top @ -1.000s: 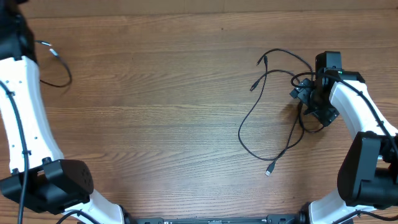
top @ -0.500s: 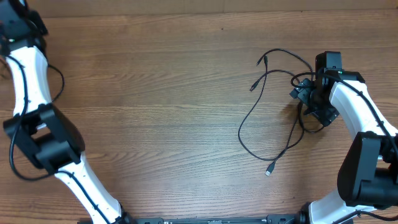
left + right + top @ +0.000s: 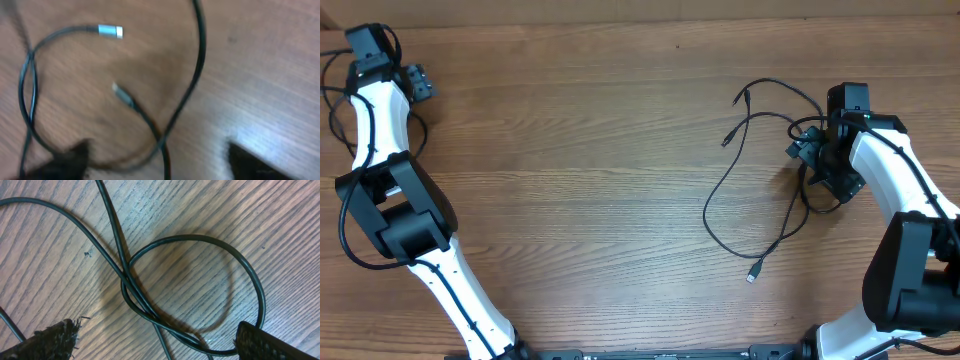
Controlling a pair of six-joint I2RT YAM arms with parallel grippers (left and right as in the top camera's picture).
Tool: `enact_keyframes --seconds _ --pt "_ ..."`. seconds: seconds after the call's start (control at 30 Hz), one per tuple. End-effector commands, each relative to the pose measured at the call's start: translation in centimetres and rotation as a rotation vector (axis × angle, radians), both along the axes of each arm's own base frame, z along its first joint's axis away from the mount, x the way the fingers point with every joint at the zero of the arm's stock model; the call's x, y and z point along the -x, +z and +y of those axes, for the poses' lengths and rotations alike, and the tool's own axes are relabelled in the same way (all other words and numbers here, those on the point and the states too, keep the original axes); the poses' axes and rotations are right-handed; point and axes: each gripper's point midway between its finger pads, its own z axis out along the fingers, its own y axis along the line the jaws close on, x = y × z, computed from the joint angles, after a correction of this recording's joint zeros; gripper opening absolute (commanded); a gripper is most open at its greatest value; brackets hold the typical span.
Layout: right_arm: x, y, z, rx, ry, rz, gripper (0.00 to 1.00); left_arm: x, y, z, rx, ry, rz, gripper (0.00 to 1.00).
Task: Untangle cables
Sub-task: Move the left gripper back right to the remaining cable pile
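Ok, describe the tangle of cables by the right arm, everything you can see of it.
The cables are thin, black, rubbery-looking cords lying slack and flat on the wooden table, right of centre. Long curves end in small plugs, four visible. Under the right gripper strands cross and form a closed loop. The gripper's jaws stand open either side; nothing is gripped.

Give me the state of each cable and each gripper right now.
Left cable: loose on the table, unheld.
Right cables: tangled, looped across each other.
Left gripper: open, empty.
Right gripper: open, fingers either side of the loop.
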Motion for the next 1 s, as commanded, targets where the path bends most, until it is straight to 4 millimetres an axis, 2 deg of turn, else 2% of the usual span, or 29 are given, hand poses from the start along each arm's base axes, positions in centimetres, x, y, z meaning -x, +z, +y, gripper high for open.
enact_keyframes --seconds 0.0,0.13,0.27,0.4,0.5,0.67,0.97 --pt "-1.0 1.6 -0.2 0.005 -0.004 -0.054 1.00 -1.2 6.4 -1.7 0.043 0.000 -0.135 1.00" --pt "-1.0 1.6 -0.2 0.005 -0.004 -0.054 1.00 -2.6 11.2 -6.5 0.156 -0.153 -0.246 0.99" --pt "-1.0 1.6 -0.2 0.005 -0.004 -0.054 1.00 -3.0 15.6 -12.4 0.242 -0.309 -0.324 1.00" --pt "-1.0 1.6 -0.2 0.005 -0.004 -0.054 1.00 -2.6 17.8 -18.5 0.289 -0.426 -0.328 1.00" --pt "-1.0 1.6 -0.2 0.005 -0.004 -0.054 1.00 -1.9 17.7 -23.0 0.320 -0.493 -0.277 1.00" --pt "-1.0 1.6 -0.2 0.005 -0.004 -0.054 1.00 0.1 15.7 -30.6 0.384 -0.591 -0.146 1.00" --pt "-1.0 1.6 -0.2 0.005 -0.004 -0.054 1.00 4.2 14.2 -42.7 0.459 -0.749 -0.009 1.00"
